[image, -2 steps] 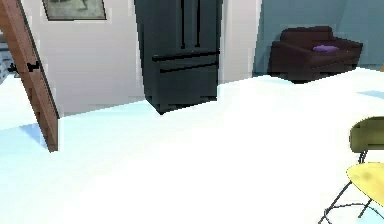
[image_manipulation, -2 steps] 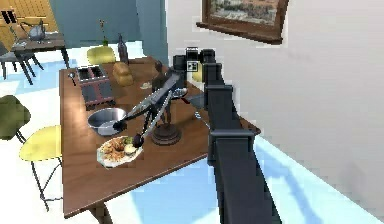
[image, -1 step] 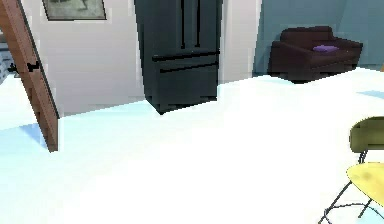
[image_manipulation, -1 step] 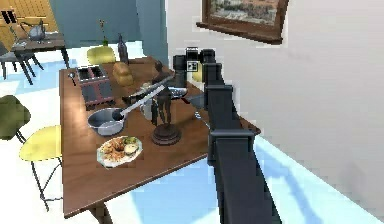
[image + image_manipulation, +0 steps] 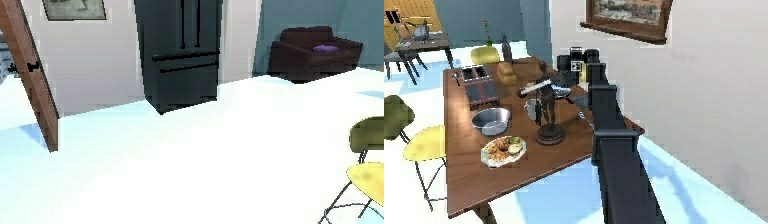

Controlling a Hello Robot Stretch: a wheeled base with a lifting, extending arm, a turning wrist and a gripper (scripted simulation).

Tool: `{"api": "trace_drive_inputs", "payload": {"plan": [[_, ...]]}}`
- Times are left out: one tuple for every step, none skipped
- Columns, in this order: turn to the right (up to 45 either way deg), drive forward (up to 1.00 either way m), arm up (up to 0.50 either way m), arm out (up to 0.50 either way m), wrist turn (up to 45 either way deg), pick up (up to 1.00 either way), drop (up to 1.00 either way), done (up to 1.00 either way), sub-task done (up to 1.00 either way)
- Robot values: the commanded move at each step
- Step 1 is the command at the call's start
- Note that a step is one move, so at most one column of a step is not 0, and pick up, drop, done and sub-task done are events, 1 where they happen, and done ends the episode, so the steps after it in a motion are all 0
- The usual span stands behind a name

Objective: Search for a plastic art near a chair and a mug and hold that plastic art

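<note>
Two thin fingers on the gripper, at a dark sculpture standing on the wooden counter; whether they hold anything cannot be told. Just beside the sculpture: small pale cup; then metal bowl, plate of food, toaster. Yellow chair at the counter's edge. Framed picture on the wall beyond. Forward view: black fridge, dark sofa with purple cushion
</note>
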Motion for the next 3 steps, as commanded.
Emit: {"api": "trace_drive_inputs", "payload": {"plan": [[0.0,0.0,0.0,0.0,15.0,0.0,0.0,0.0,0.0],[0.0,0.0,0.0,0.0,0.0,1.0,0.0,0.0,0.0],[0.0,0.0,0.02,0.0,0.0,0.0,0.0,0.0,0.0]]}}
